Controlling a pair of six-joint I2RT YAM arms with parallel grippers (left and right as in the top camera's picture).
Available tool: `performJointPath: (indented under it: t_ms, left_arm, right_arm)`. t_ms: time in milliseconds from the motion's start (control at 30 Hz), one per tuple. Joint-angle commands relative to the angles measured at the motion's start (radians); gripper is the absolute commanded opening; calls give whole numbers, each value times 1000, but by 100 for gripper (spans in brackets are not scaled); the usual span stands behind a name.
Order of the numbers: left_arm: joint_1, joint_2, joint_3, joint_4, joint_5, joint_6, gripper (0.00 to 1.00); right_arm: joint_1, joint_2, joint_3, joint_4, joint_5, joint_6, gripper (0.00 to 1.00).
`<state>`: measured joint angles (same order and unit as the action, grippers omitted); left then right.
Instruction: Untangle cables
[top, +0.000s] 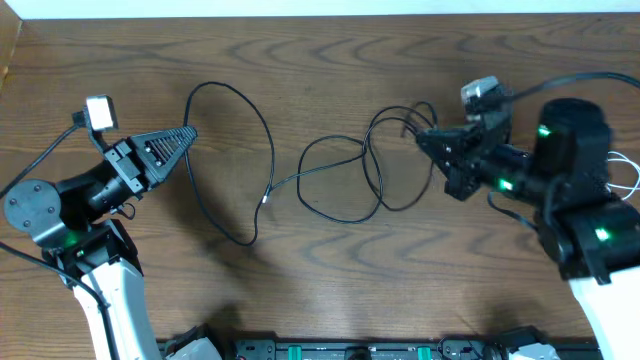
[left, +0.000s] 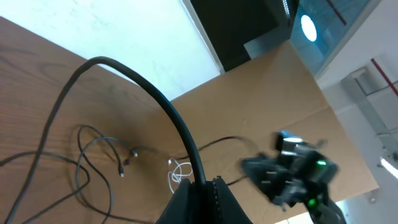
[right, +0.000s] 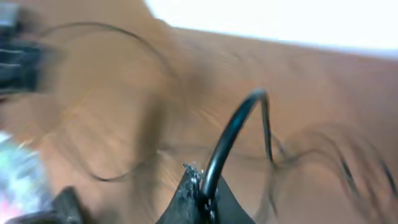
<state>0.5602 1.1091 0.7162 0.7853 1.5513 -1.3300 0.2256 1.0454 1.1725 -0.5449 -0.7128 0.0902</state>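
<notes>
Overhead: left tool (top: 188, 133) clamps a black cable (top: 270, 150); right tool (top: 422, 137) clamps the looped black cable (top: 340, 218) on the tabletop (top: 330, 60).

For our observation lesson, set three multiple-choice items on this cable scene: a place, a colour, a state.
1. Where does the white cable lie? A beside the right arm; B far from that arm; C held in the air.
2. What colour is the looped cable in the right pincer? A white; B black; C red.
3. How is the left pincer? A wide open; B shut on a black cable; C shut on nothing.
Answers: A, it shows just past that arm; B, the cord in its tip is dark; B, the cord rises from its closed tip.
</notes>
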Motion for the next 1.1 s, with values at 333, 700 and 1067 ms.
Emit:
performJointPath:
  t_ms: [333, 700, 1067]
  left_arm:
    - [-126, 34, 5, 2, 19, 132, 8]
    - [-407, 167, 4, 2, 17, 442, 52]
    - [-564, 377, 4, -141, -333, 425, 93]
  right_arm:
    - [-29, -99, 10, 224, -172, -151, 1]
    - [-29, -62, 10, 193, 122, -61, 1]
    - [-29, -119, 10, 168, 207, -61, 1]
